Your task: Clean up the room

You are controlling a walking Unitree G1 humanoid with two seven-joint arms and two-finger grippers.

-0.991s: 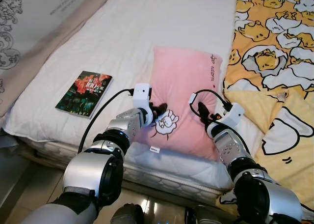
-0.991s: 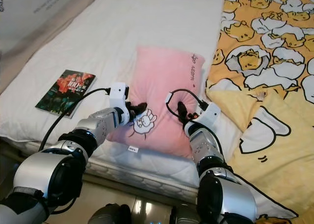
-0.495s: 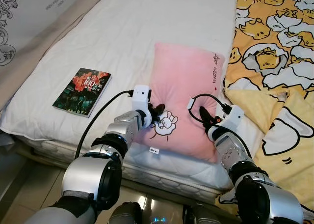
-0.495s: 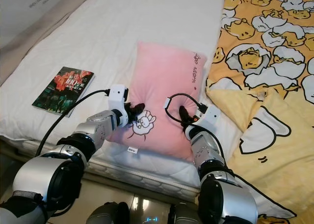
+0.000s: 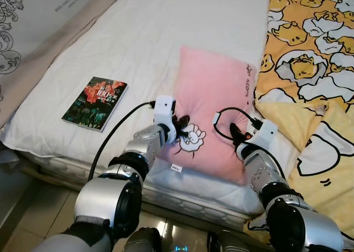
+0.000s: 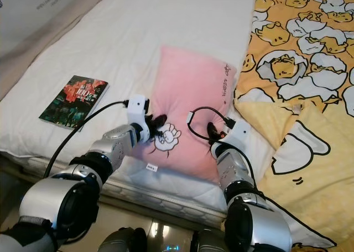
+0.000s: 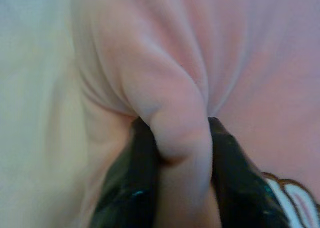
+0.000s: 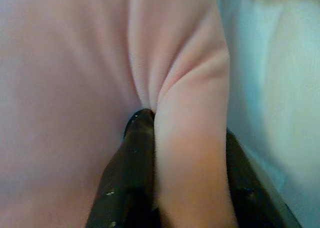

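Two grippers pinch pillow [image 5: 213, 97] folds: left gripper [image 7: 172, 158] at 7 o'clock edge, right gripper [image 8: 185, 153] at 5 o'clock.

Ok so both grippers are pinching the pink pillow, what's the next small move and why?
Probably lift both arms together, a little. The left gripper and the right gripper are each shut on a fold of the pink pillow, near its two front corners, and it lies flat on the white mattress. An even lift should keep it level.
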